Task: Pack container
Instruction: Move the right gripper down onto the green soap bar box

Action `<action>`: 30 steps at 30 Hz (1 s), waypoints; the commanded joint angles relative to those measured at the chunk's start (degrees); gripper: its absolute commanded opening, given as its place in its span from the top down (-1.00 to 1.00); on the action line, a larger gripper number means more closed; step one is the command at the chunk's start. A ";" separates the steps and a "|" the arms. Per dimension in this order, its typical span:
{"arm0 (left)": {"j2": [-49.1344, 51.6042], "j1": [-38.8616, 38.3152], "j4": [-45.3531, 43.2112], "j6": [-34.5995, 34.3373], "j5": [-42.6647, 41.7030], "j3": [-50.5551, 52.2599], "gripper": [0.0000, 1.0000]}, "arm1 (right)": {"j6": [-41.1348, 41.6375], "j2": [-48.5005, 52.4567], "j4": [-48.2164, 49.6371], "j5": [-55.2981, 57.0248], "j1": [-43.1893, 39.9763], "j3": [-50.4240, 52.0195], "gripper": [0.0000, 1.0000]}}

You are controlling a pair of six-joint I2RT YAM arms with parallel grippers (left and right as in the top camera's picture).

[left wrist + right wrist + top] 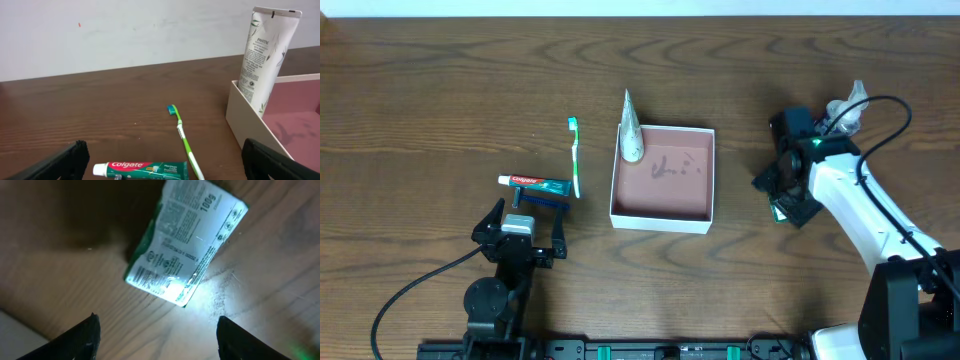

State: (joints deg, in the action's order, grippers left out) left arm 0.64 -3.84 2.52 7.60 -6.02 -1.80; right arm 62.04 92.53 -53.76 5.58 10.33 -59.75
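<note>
Left arm [505, 270]: at the near left of the desk [420, 100], pointing away towards the toothpaste.
Left jaws: wide apart, holding and touching nothing. Both fingers [62, 162] show at the bottom corners of the left wrist view, with the toothpaste and toothbrush between them.
Toothpaste [533, 183]: red-and-green Colgate tube, flat on the desk just ahead of the left jaws. Its lower edge is cut off in the left wrist view.
Blue item [542, 202]: lies just beside the toothpaste, between it and the left jaws. It is too small to identify.
Toothbrush [575, 155]: green and white, flat on the desk, head pointing away. It lies between the toothpaste and the box. Its near end is just beside the toothpaste; contact cannot be told.
Tube [631, 130]: white Pantene tube, standing inside the box at its far-left corner, crimped end up.
Box [662, 220]: mid-desk, open, with white walls and a reddish-brown floor bearing a dark scribble. The tube is the one item inside.
Right jaws: apart, holding nothing. The fingers [80, 337] show at the bottom of the right wrist view, aimed down at the desk.
Packet [185, 245]: green and white, printed "100g", flat on the desk beyond the right jaws and not touching them. Glare washes out part of the print.
Right arm [850, 200]: white, right of the box and apart from it.
White crumpled item [847, 105]: on the far side of the right arm, partly hidden. It cannot be identified.
</note>
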 commanded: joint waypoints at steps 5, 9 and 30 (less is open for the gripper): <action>-0.04 0.28 0.98 0.72 -0.61 1.57 -0.96 | 1.09 -0.02 2.14 0.31 -3.58 3.80 -0.42; -0.04 0.28 0.98 0.74 -0.63 1.57 -0.96 | -2.45 0.00 5.42 0.46 -6.05 5.88 -0.42; -0.04 0.28 0.98 0.74 -0.63 1.57 -0.96 | -12.00 1.25 17.81 1.70 -7.76 7.96 -0.37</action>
State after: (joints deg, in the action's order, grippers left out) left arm 0.64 -3.84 2.52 7.60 -6.02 -1.80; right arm 51.24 92.64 -36.12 6.24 3.11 -52.05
